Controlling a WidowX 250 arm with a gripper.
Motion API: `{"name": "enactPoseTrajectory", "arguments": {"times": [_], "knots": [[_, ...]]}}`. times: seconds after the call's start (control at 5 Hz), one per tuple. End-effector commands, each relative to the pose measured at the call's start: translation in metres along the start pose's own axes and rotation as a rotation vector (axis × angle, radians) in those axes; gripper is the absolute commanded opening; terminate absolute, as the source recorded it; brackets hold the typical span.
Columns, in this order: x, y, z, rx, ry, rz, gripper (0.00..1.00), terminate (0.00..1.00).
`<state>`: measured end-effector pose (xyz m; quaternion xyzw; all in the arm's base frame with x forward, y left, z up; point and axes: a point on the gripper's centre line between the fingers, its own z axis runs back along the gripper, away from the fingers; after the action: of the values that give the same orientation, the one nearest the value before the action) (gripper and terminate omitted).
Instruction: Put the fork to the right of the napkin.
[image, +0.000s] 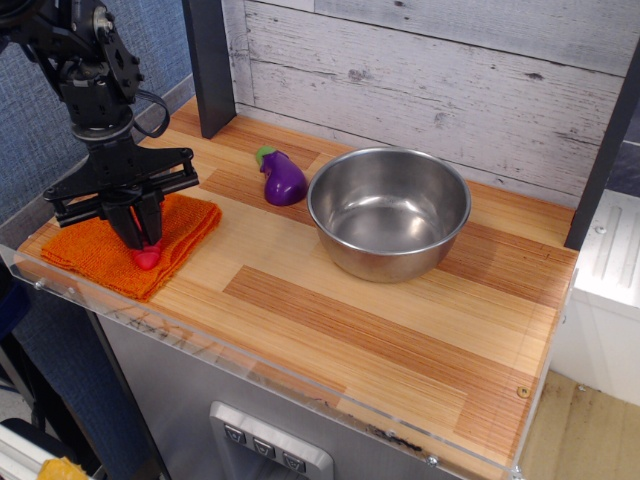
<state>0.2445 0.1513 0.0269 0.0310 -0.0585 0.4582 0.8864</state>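
Gripper (140, 235) fingers pinch the red fork (148, 257) atop the napkin (95, 252). Lifting may drag cloth along if a fingertip snags it.

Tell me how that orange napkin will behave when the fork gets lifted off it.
The napkin looks like soft, folded woven cloth, so it is probably floppy and light. Its coarse texture could snag, so it may shift or lift slightly with the fork. The claw closes right at the cloth's surface, so pinching a fold along with the red handle seems possible.
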Motion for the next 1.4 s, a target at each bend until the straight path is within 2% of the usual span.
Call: {"name": "enactPoseTrajectory", "arguments": {"times": [0.0, 0.2, 0.4, 0.8, 1.0, 1.2], "knots": [[0.003, 0.003, 0.008, 0.002, -0.033, 0.013, 1.0, 0.0], [0.001, 0.002, 0.008, -0.002, -0.03, 0.012, 1.0, 0.0], [0.001, -0.004, 0.003, -0.026, -0.002, 0.017, 1.0, 0.0], [-0.003, -0.008, -0.001, -0.011, -0.016, 0.012, 1.0, 0.0], [-0.004, -0.006, -0.001, -0.013, -0.02, 0.024, 0.0, 0.0], [-0.005, -0.005, -0.001, -0.013, -0.023, 0.021, 0.0, 0.0]]}}
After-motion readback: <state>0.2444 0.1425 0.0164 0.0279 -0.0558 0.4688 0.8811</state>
